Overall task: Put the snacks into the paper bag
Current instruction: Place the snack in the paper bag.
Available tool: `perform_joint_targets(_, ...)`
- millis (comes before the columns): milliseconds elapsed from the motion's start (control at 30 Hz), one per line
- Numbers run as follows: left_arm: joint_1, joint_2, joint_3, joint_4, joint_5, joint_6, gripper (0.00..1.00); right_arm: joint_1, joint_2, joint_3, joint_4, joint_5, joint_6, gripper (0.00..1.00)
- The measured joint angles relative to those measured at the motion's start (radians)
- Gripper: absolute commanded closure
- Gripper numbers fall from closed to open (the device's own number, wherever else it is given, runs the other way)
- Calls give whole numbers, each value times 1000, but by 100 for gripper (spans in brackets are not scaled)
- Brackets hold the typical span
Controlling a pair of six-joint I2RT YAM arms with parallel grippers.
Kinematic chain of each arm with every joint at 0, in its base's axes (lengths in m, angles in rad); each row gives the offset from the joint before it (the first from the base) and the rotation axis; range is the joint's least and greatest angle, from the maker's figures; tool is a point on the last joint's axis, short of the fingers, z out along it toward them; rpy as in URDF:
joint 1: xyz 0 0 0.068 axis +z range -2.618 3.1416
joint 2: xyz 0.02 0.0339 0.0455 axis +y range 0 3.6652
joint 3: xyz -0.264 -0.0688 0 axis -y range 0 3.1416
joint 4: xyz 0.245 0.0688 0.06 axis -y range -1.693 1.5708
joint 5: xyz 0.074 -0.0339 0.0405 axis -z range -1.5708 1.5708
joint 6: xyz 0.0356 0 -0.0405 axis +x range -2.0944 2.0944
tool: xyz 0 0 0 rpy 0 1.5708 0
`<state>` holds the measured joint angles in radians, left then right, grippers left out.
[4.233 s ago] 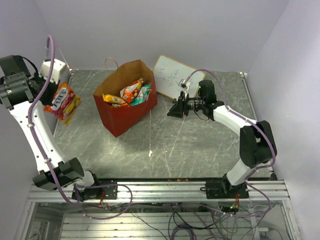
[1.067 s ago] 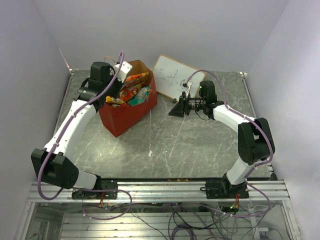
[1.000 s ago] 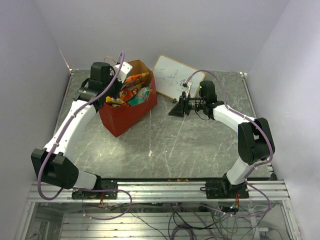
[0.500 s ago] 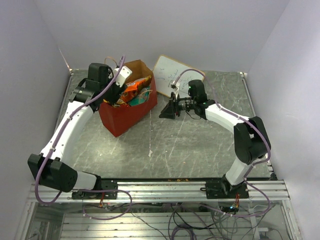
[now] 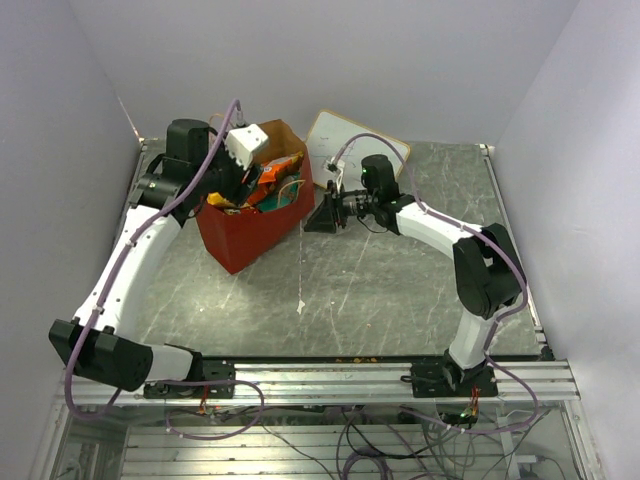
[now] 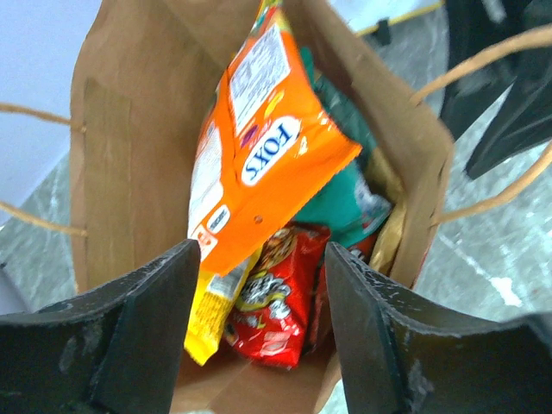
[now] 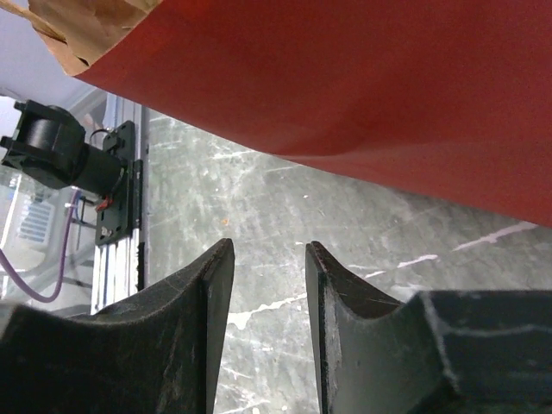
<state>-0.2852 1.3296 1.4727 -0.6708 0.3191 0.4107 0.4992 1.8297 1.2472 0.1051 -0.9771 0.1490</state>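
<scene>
The red paper bag [image 5: 245, 235] stands upright at the back left, its brown inside [image 6: 129, 172] open to the left wrist view. Inside lie the snacks: an orange FOXS packet [image 6: 259, 147] on top, a red packet [image 6: 276, 293], a teal one [image 6: 345, 203] and a yellow one [image 6: 203, 332]. My left gripper [image 5: 240, 178] hovers over the bag's mouth, open [image 6: 263, 250], with the orange packet loose below its fingers. My right gripper [image 5: 320, 217] is open [image 7: 268, 244] and empty, low beside the bag's red right wall [image 7: 388, 86].
A white writing board [image 5: 345, 142] leans at the back, just behind the right arm. The bag's thin loop handles [image 6: 483, 203] stick out on its sides. The table's rail and a base mount [image 7: 112, 185] show beyond the right fingers.
My left gripper has opened over the bag and the orange packet has dropped in. My right arm has moved left, close to the bag's side.
</scene>
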Motion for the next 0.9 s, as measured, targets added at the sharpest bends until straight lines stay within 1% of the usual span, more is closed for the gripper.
perform_joint_targets(200,0,60,5,142,86,-134,49,40,16,15,2,3,10,62)
perform_joint_targets(333,0,92,4,221,114,-211,53,49,21,21,2,7,11,62)
perform_joint_targets(467,0,115,-10,276,132,-252,55,49,23,26,3,20,14,62)
perform_joint_targets(667,0,148,-57,272,129,-220,57,49,46,48,5,27,19,62)
perform_joint_targets(900,0,159,-98,220,119,-156,58,49,70,68,2,31,24,62)
